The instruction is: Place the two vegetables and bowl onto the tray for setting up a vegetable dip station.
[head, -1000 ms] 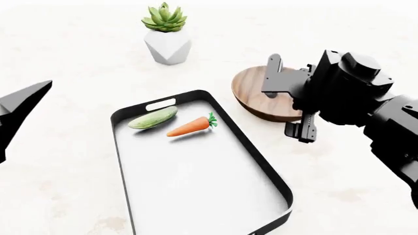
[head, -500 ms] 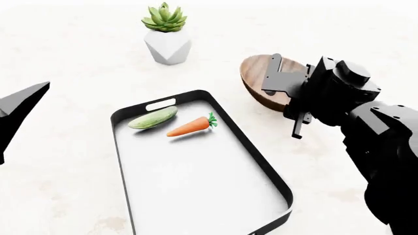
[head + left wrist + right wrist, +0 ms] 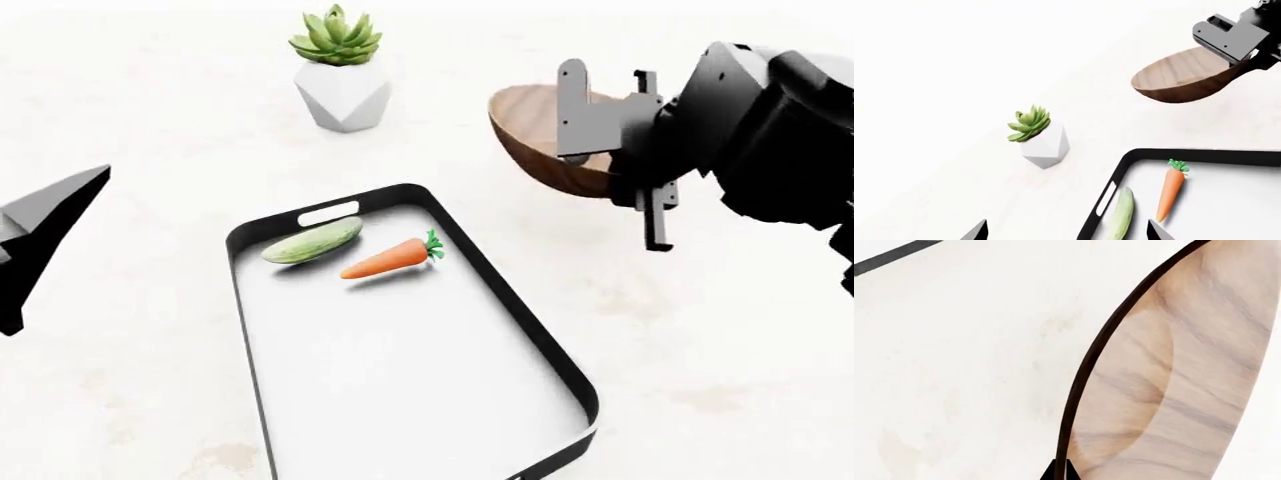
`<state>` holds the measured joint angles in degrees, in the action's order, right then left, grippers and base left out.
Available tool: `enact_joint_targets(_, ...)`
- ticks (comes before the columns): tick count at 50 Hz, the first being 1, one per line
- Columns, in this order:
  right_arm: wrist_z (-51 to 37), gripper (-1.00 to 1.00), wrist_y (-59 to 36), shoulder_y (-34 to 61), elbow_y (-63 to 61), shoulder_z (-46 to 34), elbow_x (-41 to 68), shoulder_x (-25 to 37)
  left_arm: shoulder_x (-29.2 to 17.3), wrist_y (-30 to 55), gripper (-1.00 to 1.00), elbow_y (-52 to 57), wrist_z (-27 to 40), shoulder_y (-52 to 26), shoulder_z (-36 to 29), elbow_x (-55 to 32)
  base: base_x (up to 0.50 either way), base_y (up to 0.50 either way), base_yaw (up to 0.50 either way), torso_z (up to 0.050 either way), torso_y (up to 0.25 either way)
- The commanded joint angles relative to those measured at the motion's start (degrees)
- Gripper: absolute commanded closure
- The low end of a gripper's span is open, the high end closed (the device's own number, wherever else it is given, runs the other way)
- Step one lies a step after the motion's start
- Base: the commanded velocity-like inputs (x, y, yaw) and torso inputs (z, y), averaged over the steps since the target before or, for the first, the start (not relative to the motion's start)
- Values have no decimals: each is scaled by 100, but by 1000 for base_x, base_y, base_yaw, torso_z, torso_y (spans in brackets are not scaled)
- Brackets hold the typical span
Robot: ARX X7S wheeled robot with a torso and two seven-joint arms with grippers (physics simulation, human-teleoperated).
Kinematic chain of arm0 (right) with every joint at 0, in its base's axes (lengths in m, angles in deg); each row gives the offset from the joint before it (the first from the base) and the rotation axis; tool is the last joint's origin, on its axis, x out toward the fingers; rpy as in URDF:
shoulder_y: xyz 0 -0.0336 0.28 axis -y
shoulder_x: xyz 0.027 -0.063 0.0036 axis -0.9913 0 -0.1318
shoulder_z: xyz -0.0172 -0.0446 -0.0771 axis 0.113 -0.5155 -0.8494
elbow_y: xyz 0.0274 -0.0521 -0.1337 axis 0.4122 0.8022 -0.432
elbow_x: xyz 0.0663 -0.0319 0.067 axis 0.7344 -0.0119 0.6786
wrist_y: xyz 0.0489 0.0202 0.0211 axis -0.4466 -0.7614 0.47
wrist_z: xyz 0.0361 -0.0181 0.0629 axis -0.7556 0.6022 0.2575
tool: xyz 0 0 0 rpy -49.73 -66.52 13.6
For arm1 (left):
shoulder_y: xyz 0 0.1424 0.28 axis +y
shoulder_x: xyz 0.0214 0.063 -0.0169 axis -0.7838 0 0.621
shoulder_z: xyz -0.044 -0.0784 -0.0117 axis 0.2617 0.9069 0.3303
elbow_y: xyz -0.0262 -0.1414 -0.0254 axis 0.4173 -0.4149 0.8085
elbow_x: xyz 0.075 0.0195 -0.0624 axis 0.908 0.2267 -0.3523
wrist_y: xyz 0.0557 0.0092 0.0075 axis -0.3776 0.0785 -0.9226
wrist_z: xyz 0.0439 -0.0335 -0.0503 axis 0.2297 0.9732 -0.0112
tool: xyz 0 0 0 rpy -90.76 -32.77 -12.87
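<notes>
The tray (image 3: 400, 400) lies on the white table (image 3: 160, 120), its near end toward the robot and its far end carrying a handle slot. Most of its white floor is bare. At the far end, just inside the slot, the cucumber (image 3: 314, 241) and the carrot (image 3: 390, 256) lie side by side, close but apart, so both vegetables are already placed.

Off the tray's far right corner, the right gripper (image 3: 603, 125) pinches the rim of the bowl (image 3: 541, 140); the right wrist view shows the rim edge caught between the two fingertips. The bowl hangs clear of the table, tipped somewhat with its hollow still facing mostly up, as the left wrist view confirms. It looks rigid and fairly weighty for a rim pinch, with smooth wood that could pivot or slip in the grip, so a slow carry seems wise, and it needs levelling before it goes down on the tray's bare near half.

The left gripper (image 3: 1064, 232) hovers left of the tray, its fingers spread and empty. Farthest off, beyond the tray's far edge, stands a succulent (image 3: 338, 38) in a white pot (image 3: 343, 96)
</notes>
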<state>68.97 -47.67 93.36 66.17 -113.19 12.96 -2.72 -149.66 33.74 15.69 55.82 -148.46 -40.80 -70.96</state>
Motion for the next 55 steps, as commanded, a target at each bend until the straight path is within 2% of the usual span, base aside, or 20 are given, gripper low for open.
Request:
enact_joint_targets(1,1122,100,70,1228,-2615,-468,-448,1266,223,-491,-100,-82,-15,347,-140,294,0,0,0,0,0)
enact_joint_targets(3,1351,100,470,1414,-2775,-601,-623,1395,271,-550,-100,-100,-47,409,-174,360,0,0,0,0,0)
enact_joint_targets(6,1755,100,504,1632,-3390,-559,-402,1624,332,-539,-100,-136,-95,406,-168,411,0,0,0,0,0)
enact_joint_targets(12,1930,100,1177,1720,-3897,-106,310,1734,544,-560,-100,-245,-173,483,-230,610,0,0,0,0,0)
enact_joint_targets(17,1726,100,185,1751,-4838,151,1063,1724,656,-538,-100,-280,-125,470,-217,605,0,0,0,0,0)
enact_joint_targets(18,1722,100,261,1742,-5016,137,1035,1765,667,-528,-100,-277,-121,471,-218,602,0,0,0,0,0)
enact_joint_targets(20,1534,100,-456,1789,-5369,187,1289,1702,678,-489,-100,-281,-119,450,-207,593,0,0,0,0,0)
enact_joint_targets(28,965,100,-542,1614,-5949,652,1808,1648,588,-487,-100,-226,-110,458,-174,555,0,0,0,0,0)
enact_joint_targets(32,918,100,-274,1487,-6017,597,1650,1746,527,-411,-100,-196,-108,414,-137,516,0,0,0,0,0)
enact_joint_targets(40,700,100,-580,1350,-6489,661,2001,1839,548,96,-100,-249,-168,57,18,567,0,0,0,0,0)
enact_joint_targets(55,653,100,-339,1289,-6878,771,2093,1881,437,-60,-100,-159,-98,202,34,526,0,0,0,0,0)
